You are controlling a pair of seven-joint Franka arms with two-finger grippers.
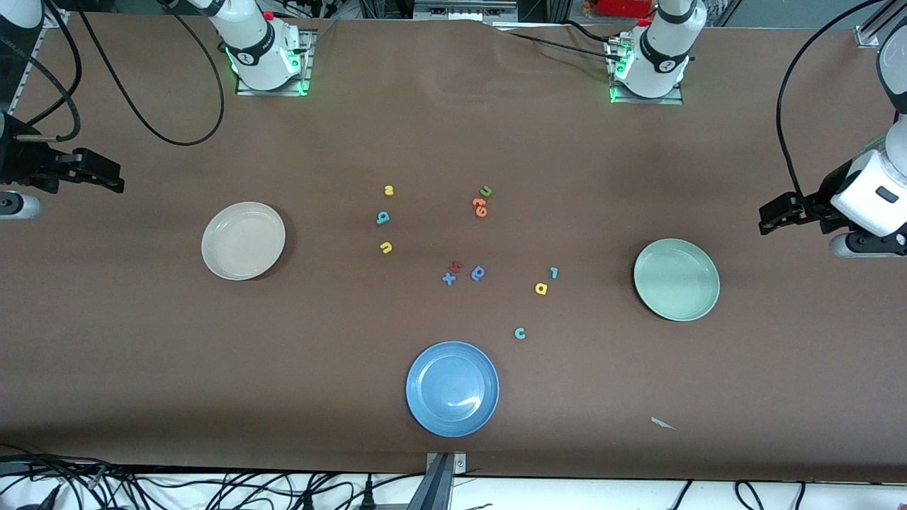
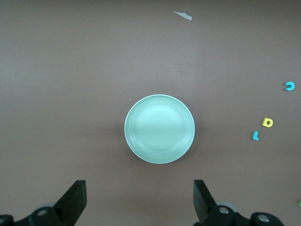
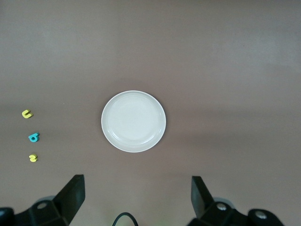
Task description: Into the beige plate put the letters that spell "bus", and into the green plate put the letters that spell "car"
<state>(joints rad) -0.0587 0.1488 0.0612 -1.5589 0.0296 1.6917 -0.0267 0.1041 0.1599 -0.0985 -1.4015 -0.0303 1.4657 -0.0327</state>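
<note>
The empty beige plate lies toward the right arm's end. Beside it, toward the middle, sit the yellow s, teal b and yellow u. The empty green plate lies toward the left arm's end, with the teal r, yellow a and teal c beside it. My right gripper and left gripper hang open and empty over the table's ends.
A blue plate sits nearest the front camera at mid-table. A green u, orange letters, a blue x and a blue round letter lie in the middle. A paper scrap lies near the front edge.
</note>
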